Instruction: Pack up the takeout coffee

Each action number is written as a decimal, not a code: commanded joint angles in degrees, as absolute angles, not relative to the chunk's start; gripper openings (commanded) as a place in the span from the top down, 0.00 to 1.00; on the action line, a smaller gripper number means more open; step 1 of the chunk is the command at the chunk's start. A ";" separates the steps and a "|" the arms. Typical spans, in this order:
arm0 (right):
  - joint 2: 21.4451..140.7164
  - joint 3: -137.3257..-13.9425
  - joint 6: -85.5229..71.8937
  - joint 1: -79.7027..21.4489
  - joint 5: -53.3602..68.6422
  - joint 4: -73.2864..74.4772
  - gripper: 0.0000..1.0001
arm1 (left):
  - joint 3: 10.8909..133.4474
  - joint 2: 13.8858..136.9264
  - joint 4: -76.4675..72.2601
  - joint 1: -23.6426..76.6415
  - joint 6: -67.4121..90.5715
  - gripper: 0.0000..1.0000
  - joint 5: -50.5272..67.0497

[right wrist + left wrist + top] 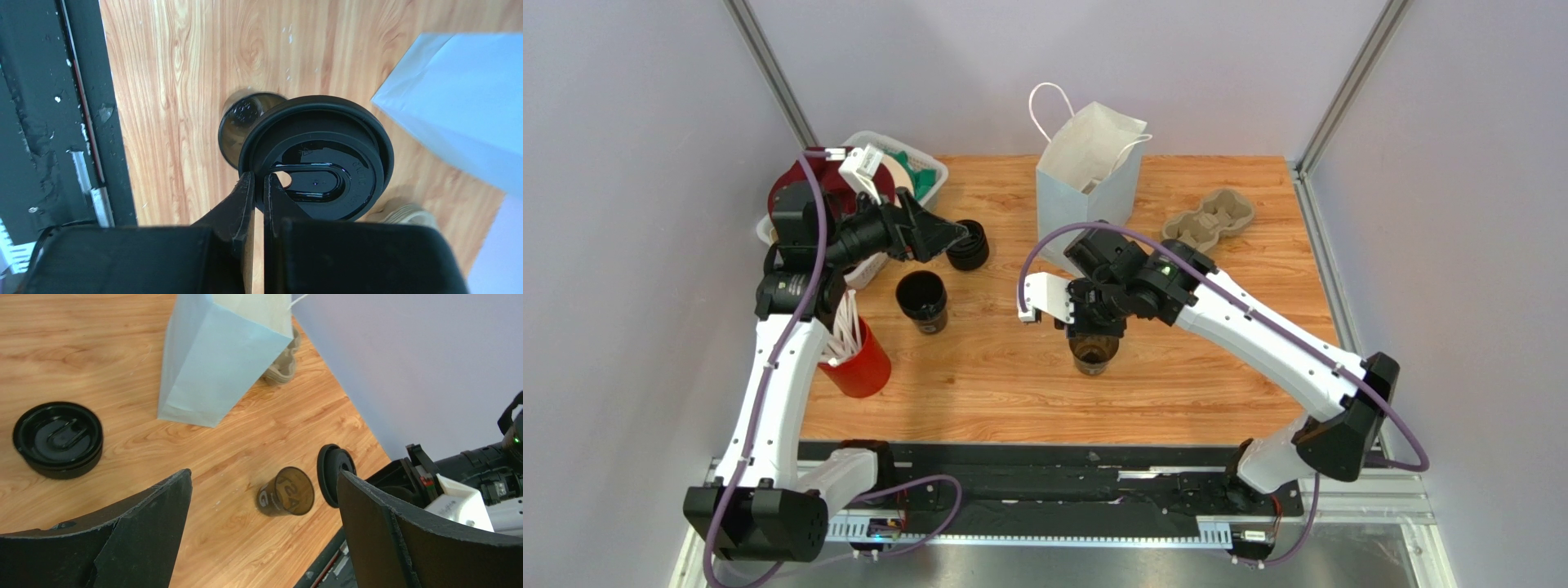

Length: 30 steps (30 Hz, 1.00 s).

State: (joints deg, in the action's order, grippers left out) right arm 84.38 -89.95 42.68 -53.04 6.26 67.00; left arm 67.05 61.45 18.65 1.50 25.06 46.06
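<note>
Right wrist view shows the takeout coffee cup [240, 120] standing on the table [172, 73] just beyond the fingertips of the right pincer [264, 184], partly hidden behind the black lid [319, 159] that this pincer carries. The right pincer is clamped thin on the lid's rim. The lid hangs close to the cup's mouth and does not look seated on it.

The cup is dark and brownish inside, and I cannot tell whether it holds liquid. I judge it light and thin-walled, likely to dent under a hard squeeze, smooth enough to slip, and easy to tip. The safest hold looks like a gentle pinch across the wall, a little below the stiffer rim, keeping it upright.

The left pincer [263, 478] has its fingers spread wide and holds nothing, and the cup [286, 491] lies well ahead of it between them. Ahead and to its left sits a stack of lids [58, 438].

Beyond both pincers stands the pale-blue paper bag [1087, 165], mouth up. From above, the cup [1095, 355] sits directly under the right pincer [1095, 321].
</note>
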 commanded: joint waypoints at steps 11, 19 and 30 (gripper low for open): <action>94.13 -92.81 38.85 -47.02 17.57 73.04 1.00 | 61.96 54.40 16.61 -1.67 21.44 0.04 44.03; 96.32 -89.21 36.92 -47.11 14.42 67.07 1.00 | 60.29 54.40 14.59 -1.85 22.68 0.04 45.17; 97.21 -84.12 35.86 -47.11 10.02 63.46 1.00 | 59.50 54.14 13.80 -2.37 23.11 0.04 45.62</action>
State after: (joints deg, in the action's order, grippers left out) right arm 96.82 -85.03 37.19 -47.07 12.10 66.63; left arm 59.72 54.78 16.43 -1.61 22.83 44.69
